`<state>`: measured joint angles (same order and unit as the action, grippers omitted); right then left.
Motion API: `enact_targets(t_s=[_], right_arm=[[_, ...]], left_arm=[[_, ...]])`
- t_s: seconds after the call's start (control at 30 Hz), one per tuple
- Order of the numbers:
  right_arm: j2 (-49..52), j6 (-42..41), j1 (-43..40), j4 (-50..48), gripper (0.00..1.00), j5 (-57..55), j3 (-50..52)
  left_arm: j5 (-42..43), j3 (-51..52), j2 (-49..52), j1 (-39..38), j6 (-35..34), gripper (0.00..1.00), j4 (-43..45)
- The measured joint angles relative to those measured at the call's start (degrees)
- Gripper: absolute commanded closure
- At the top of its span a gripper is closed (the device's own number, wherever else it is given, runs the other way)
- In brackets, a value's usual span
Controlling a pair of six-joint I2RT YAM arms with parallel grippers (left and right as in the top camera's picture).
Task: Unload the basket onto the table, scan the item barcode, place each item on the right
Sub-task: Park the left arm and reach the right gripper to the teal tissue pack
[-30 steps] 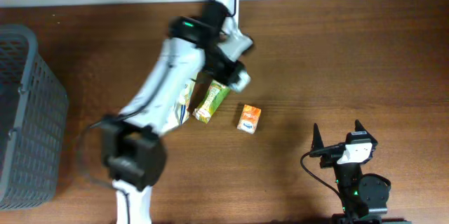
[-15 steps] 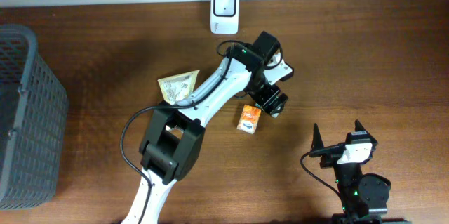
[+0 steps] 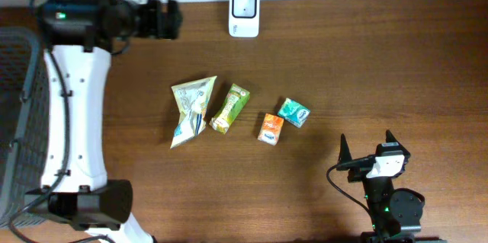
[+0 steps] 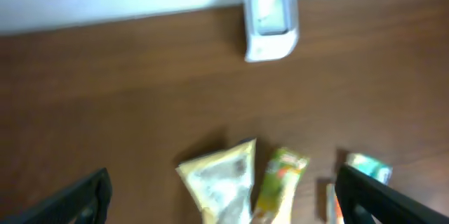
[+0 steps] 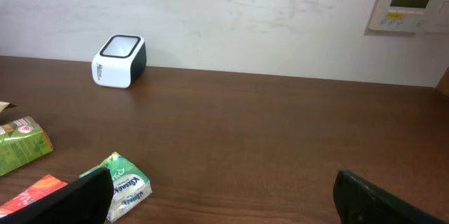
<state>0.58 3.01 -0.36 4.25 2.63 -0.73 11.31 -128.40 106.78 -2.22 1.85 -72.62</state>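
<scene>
Dark wood bench [image 3: 396,60]: a pouch [image 3: 192,107], green pack [image 3: 231,108], orange carton [image 3: 270,129] and teal pack [image 3: 293,112] lie in a row on the robot's side of the white scanner [image 3: 244,1], none held. The left gripper [image 3: 171,19], left of the scanner, and the right gripper [image 3: 367,148], well to its right, both stand apart and empty. The teal pack has already been picked up and set down by the left gripper.
</scene>
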Motion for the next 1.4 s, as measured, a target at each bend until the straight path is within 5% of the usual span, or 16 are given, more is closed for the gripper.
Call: enact_targets(t_s=[0.2,0.6,0.77,0.93,1.03,1.2,1.4], right_arm=[[0.0,0.0,0.0,0.02,0.02,0.02,0.0],[3.21,-4.07,0.0,0.07,0.01,10.25,-3.5],[21.22,0.33,0.0,10.54,0.02,17.07,-24.92],[50.05,11.02,0.02,44.98,0.01,21.07,-58.14],[64.08,15.67,0.04,56.04,0.01,21.81,-72.13],[81.7,18.18,0.04,54.86,0.0,24.11,-77.92],[98.57,19.65,0.04,50.71,0.15,24.74,-77.92]], left_arm=[[-1.6,0.04,0.9,9.9,0.04,0.01,-6.45],[-1.75,0.04,0.9,11.19,0.04,0.01,-6.88],[-1.77,0.04,0.9,11.19,0.04,0.01,-6.95],[-1.79,0.04,0.9,11.19,0.04,0.01,-6.91],[-1.92,0.04,0.9,11.19,0.07,0.01,-6.84],[-1.92,0.04,0.9,11.19,0.04,0.01,-6.91],[-1.92,0.04,0.9,11.19,0.07,0.01,-6.93]])
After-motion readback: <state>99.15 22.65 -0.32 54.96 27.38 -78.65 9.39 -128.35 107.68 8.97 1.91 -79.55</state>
